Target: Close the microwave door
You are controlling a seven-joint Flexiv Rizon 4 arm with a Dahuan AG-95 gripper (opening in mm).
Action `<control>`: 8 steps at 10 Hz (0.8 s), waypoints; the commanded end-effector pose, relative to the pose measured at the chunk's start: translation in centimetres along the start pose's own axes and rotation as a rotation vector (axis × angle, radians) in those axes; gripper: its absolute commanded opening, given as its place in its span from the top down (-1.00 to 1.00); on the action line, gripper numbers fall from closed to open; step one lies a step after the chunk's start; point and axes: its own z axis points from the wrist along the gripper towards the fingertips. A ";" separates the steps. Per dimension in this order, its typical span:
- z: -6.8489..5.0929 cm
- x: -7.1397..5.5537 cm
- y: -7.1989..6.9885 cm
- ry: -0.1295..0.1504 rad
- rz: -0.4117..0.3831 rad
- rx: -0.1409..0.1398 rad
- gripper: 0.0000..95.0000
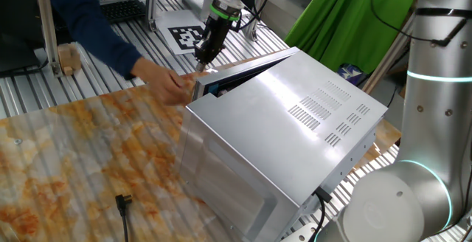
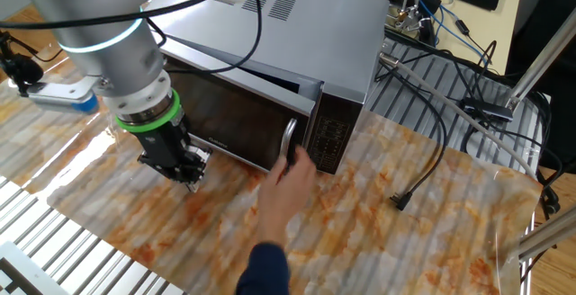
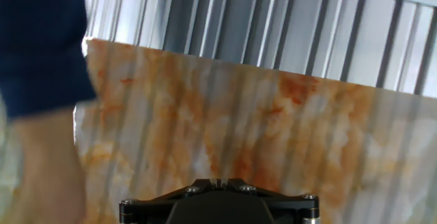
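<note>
**Microwave door nearly shut, person's hand on handle**

The microwave [image 1: 295, 131] sits on the orange-marbled table [image 1: 81, 161], vent slots on its top casing, black cable [image 1: 321, 198] at the rear. The microwave door [image 2: 238, 120] stands slightly ajar; a narrow gap shows along its top edge. A person's hand [image 2: 292, 174], in a blue sleeve [image 2: 263, 272], touches the door handle [image 2: 288, 142]. The gripper [image 2: 187, 171] hangs above the table, in front of the door's hinge side, near but apart from the door. Jaw state: closed
</note>
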 end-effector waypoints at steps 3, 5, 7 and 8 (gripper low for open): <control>0.0 0.1 -0.1 -0.010 0.258 0.068 1.00; 0.1 0.1 -0.1 -0.006 0.328 0.071 1.00; 0.2 0.1 -0.1 -0.004 0.381 0.108 1.00; 0.3 0.1 -0.1 -0.010 0.375 0.108 1.00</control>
